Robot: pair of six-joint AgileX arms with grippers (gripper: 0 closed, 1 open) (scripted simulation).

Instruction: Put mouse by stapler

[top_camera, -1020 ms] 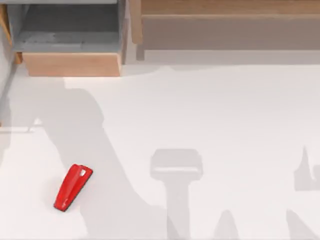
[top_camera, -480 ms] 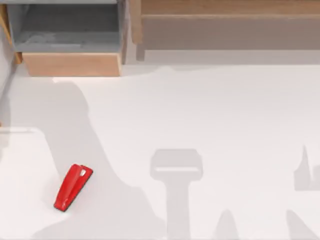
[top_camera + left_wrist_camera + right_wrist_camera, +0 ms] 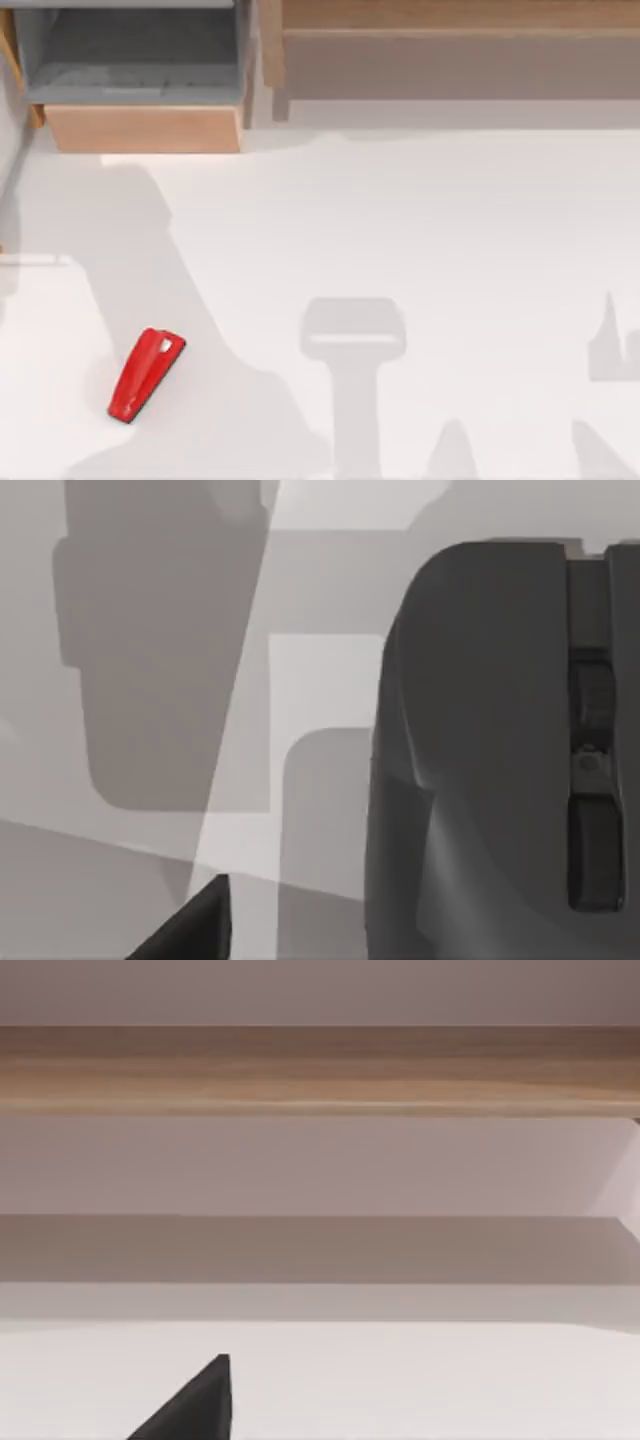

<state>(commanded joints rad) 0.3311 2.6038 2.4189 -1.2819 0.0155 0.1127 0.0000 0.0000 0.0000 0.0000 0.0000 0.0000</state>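
The mouse (image 3: 480, 760) looms close under my left gripper (image 3: 195, 935), its wheel line running along my wrist view. I cannot tell whether I am gripping it or standing open. The stapler (image 3: 146, 374) lies near the table's (image 3: 450, 220) front left corner, long axis diagonal, wide end pointing far-right. My left arm looks nearer; my right gripper (image 3: 195, 1410) idles facing the wooden shelf (image 3: 320, 1065).

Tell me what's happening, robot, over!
Mouse close under left wrist camera. Stapler lies on table's left side. Nothing blocking around stapler.
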